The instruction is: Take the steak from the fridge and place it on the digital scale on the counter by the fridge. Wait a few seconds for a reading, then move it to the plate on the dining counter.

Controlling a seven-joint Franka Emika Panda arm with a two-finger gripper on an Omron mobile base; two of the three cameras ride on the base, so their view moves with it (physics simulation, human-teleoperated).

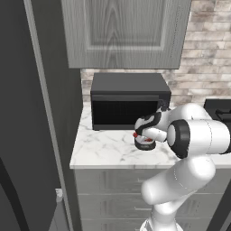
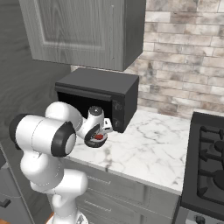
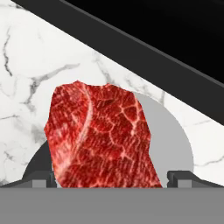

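At the far left of the left base view stands the fridge, its grey side close to the camera, and just to its right is the short marble table with the black microwave at the back. In front of the microwave the gripper is low over the digital scale, and a small red edge of the steak shows at it. In the right base view the same things appear, the steak at the gripper just above the scale. In the hand view the steak lies over the pale grey face of the scale, with the two fingers standing wide on both sides of it and apparently not pressing it — whether they really let it go I cannot tell. As I judge it, the first part is done or almost done: the meat is out of the fridge and at the scale. What is left is the waiting for a reading, then a new grasp and the carrying to the plate on the dining counter — the longer part.
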